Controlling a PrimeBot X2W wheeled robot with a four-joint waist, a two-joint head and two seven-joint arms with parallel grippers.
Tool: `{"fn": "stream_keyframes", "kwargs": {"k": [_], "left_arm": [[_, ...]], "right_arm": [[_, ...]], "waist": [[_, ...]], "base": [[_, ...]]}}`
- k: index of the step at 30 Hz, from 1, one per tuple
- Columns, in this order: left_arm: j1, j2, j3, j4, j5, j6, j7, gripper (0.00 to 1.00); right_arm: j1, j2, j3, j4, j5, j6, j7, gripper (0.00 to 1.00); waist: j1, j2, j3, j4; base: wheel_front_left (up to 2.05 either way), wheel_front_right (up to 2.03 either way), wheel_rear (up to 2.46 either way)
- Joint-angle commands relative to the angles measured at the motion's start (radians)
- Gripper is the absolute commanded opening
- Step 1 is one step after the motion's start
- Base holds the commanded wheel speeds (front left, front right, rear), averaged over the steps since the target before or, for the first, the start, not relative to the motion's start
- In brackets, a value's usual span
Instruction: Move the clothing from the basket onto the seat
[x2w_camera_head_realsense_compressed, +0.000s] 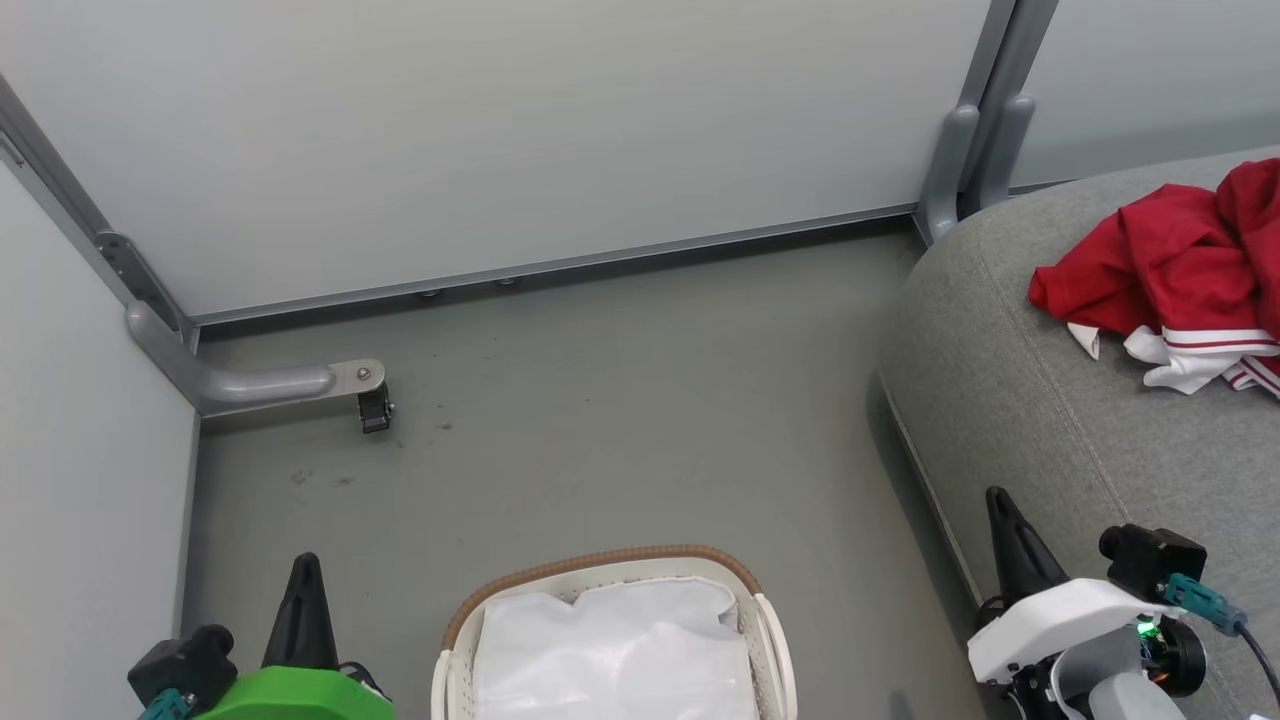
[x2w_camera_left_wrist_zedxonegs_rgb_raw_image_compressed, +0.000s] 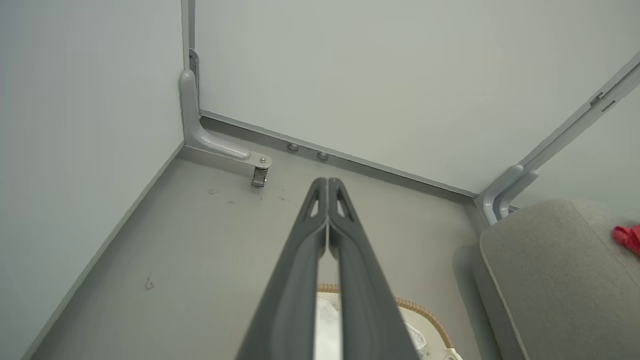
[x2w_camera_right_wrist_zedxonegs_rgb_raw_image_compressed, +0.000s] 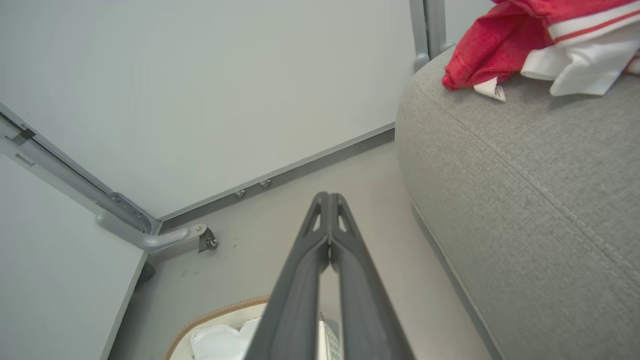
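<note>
Lining the basket (x2w_camera_head_realsense_compressed: 600, 562) is white cloth (x2w_camera_head_realsense_compressed: 615, 650); clothing (x2w_camera_head_realsense_compressed: 1170, 260) lies on the seat (x2w_camera_head_realsense_compressed: 1030, 400).

- Seat (x2w_camera_head_realsense_compressed: 1040, 420), right of the right pincer (x2w_camera_head_realsense_compressed: 998, 500): coarse grey woven cloth, stitched seams.
- Clothing (x2w_camera_head_realsense_compressed: 1170, 260), beyond that pincer: soft matt red cloth, white panels.
- Basket (x2w_camera_head_realsense_compressed: 775, 640), between right pincer and left pincer (x2w_camera_head_realsense_compressed: 305, 562): white perforated plastic, brown woven-look rim.
- Liner (x2w_camera_head_realsense_compressed: 610, 650) inside: thin, creased white cloth.
- Floor (x2w_camera_head_realsense_compressed: 600, 420) ahead of both: smooth matt grey, scuffed.

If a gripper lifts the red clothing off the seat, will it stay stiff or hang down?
Probably floppy: the red clothing lies crumpled in folds on the grey seat. Likely light: the fabric looks thin.
</note>
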Motion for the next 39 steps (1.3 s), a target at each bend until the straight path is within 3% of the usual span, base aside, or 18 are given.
{"fn": "stream_keyframes", "kwargs": {"k": [1, 39], "left_arm": [[-0.027, 0.003, 0.008, -0.02, -0.045, -0.004, 0.008, 0.0], [-0.076, 0.005, 0.057, -0.048, -0.553, -0.028, 0.147, 0.0]], "right_arm": [[-0.011, -0.005, -0.007, -0.022, 0.044, 0.0, 0.009, 0.0], [-0.003, -0.009, -0.057, -0.086, 0.566, -0.001, 0.148, 0.0]], "waist": [[0.0001, 0.0, -0.001, 0.001], [0.0001, 0.0, -0.015, 0.015]], "base": [[0.0, 0.0, 0.0], [0.0, 0.0, 0.0]]}}
